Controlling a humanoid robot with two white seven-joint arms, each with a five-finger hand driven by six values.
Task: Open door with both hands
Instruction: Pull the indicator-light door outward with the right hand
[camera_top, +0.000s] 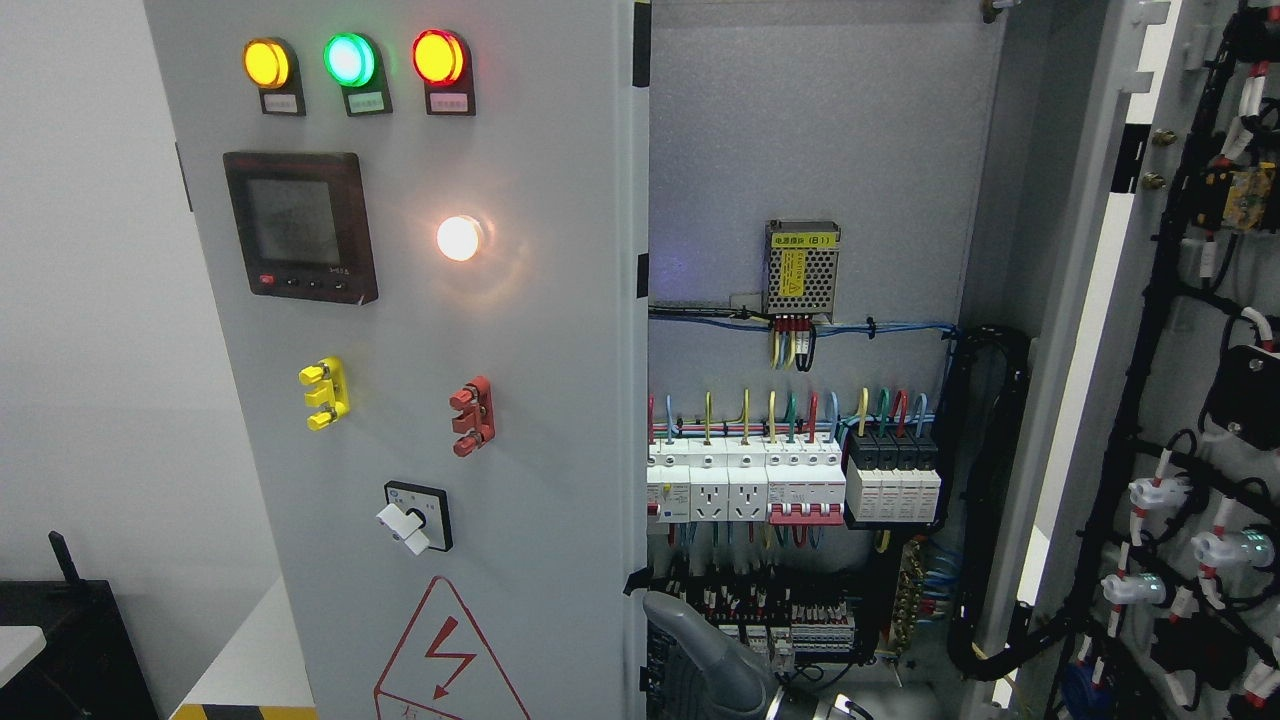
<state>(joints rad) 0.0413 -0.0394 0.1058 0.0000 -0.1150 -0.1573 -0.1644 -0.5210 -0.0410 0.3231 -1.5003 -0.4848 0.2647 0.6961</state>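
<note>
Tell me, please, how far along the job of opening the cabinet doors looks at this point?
Done: the right door is swung wide, so the breakers and wiring inside show. In hand: a grey robot arm reaches up at the bottom edge by the left door's free edge; its hand is hidden, so I cannot tell which arm it is or whether it grips. Left: the left door, with its indicator lamps, still covers its half.

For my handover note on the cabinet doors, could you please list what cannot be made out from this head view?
- Head view: the grey arm at the bottom edge is cut off; its hand is out of frame, so no grasp can be judged.
- The labels under the three lamps are too small to read.
- The meter screen shows no readable figures.
- The warning triangle is cut by the bottom edge.
- The open right door runs past the right edge.
</note>
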